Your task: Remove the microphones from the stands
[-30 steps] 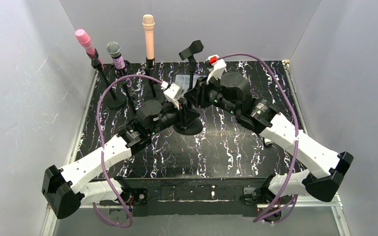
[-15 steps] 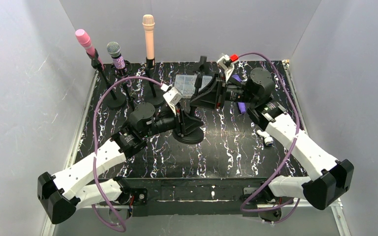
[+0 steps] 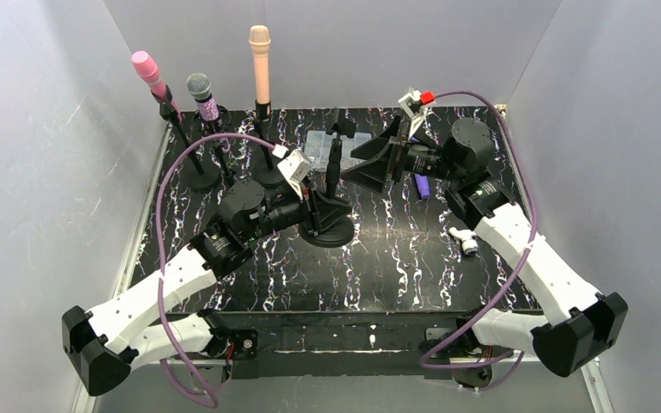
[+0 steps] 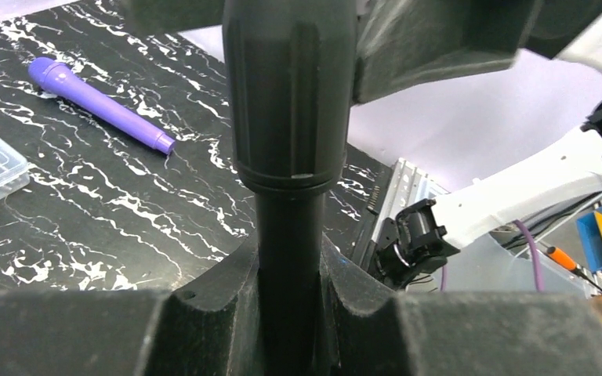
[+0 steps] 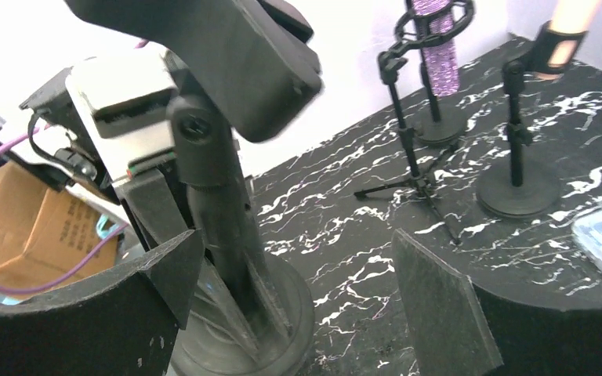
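Trouble may come if the left gripper (image 4: 290,329), pinching the stand pole (image 4: 288,235), tips it over. The right gripper (image 5: 306,282) hangs spread wide, holding nothing. The purple microphone (image 4: 102,106) lies on the table (image 3: 396,258) and might roll.

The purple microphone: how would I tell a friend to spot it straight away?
On the black marbled table, look at the far right side, beside the right arm. The purple microphone lies flat there, while the three other microphones sit in stands at the far left.
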{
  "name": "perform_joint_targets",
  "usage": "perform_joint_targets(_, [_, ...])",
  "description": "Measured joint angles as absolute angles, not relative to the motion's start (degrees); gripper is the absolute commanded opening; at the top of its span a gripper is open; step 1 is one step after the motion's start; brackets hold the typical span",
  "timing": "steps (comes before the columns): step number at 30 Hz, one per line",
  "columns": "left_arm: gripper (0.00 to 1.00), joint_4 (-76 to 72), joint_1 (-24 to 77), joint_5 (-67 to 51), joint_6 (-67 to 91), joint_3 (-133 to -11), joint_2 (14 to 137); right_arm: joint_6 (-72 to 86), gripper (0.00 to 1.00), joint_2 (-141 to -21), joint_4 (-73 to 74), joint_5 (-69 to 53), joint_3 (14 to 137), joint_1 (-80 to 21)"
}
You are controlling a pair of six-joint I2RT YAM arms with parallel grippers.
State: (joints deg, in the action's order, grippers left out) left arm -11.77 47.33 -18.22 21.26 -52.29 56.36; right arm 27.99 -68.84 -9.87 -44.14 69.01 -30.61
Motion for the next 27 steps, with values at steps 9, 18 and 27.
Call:
perform_joint_targets(9, [0.00,-11.90,47.31,-16.27,18.98,-52.29,61.12,25.98,0.92,-63.35,-4.36,-33.36,69.54,-34.39])
perform_joint_targets(18, [0.00,-12.86,47.31,-15.86,17.50,-52.36,62.65,20.91,0.73,-67.44,5.04,-19.73,74.39,-42.37])
perform_joint_targets(27, [0.00,-14.48,47.27,-15.29,16.40,-52.36,63.92,18.17,0.59,-69.04,9.74,-6.90,75.35,-48.71])
